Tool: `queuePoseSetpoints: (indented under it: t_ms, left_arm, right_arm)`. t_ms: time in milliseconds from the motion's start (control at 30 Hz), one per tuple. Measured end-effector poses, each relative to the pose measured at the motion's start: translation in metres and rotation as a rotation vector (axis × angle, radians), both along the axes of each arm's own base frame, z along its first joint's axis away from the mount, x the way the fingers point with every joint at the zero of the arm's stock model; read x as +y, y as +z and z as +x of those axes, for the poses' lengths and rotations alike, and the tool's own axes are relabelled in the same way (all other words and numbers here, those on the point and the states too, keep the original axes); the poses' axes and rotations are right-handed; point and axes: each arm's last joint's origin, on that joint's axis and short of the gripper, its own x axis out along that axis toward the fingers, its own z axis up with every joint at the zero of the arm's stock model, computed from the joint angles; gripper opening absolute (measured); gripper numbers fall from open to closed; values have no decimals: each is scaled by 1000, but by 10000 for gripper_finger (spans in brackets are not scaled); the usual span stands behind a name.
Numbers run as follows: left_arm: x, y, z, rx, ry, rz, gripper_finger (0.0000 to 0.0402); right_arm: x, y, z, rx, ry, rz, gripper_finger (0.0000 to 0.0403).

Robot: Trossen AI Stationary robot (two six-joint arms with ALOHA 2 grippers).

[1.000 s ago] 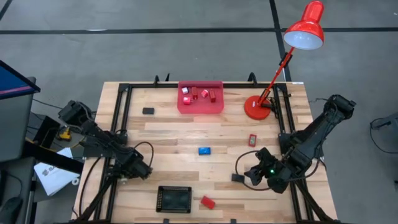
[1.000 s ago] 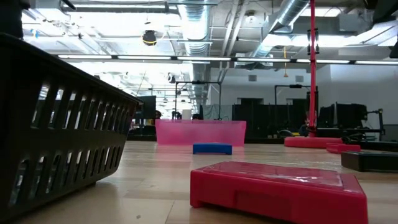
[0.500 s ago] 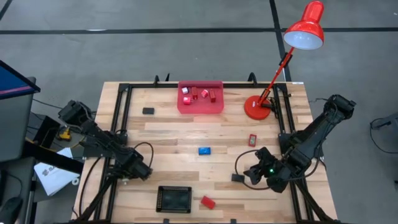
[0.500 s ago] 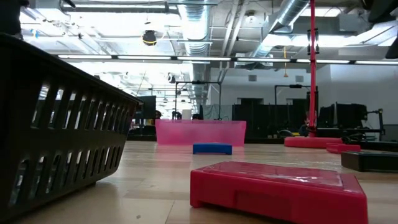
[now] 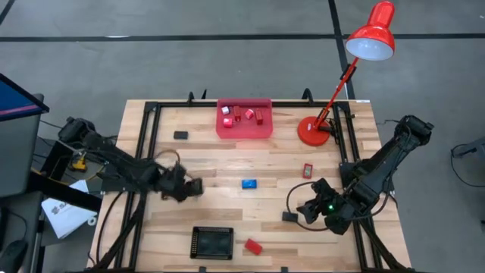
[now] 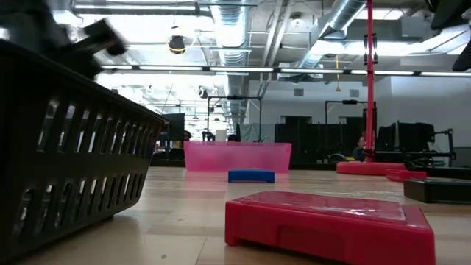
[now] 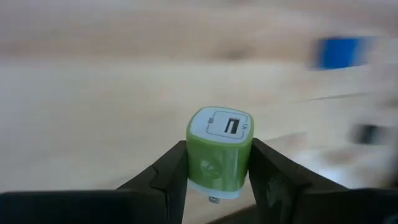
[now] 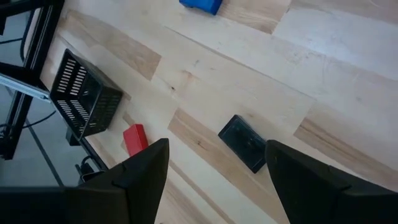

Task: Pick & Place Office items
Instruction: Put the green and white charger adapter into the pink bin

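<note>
Left gripper [image 5: 194,186] clamps a green-and-white charger cube [image 7: 220,151] between its fingers, above the table, left of the blue block [image 5: 248,183]. Right gripper [image 5: 305,213] waits right of that block, jaws spread, nothing held, over a black rectangle [image 8: 245,142].

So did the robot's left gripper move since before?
Yes. The left gripper, shut on a small green-and-white charger cube, has swung toward the table's middle, nearer the blue block.
</note>
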Motion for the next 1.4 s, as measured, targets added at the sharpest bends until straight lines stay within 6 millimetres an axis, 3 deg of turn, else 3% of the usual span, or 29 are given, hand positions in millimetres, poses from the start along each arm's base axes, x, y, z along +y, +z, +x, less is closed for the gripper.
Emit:
queuePoseSetpoints:
  t_ms: [233, 333, 600, 833, 1000, 1167, 1400]
  left_arm:
    - [55, 37, 53, -482, -106, 263, 134]
    - [84, 48, 73, -609, -112, 372, 134]
    - [175, 70, 133, -557, -243, 568, 135]
    - [237, 78, 158, -267, -314, 569, 135]
    - [262, 73, 166, -107, -293, 484, 135]
    - [270, 62, 182, -75, -255, 423, 135]
    - [279, 33, 197, -11, -177, 374, 135]
  right_arm:
    - [-1, -1, -1, 5, -22, 4, 260]
    - [-2, -1, -1, 10, -48, 11, 260]
    - [-4, -1, -2, -4, -131, 41, 260]
    - [-5, -1, -2, -47, -216, 70, 260]
    - [-6, -1, -1, -84, -270, 66, 260]
    - [-8, -2, 0, -80, -285, 62, 260]
    - [-9, -2, 1, -81, -289, 63, 260]
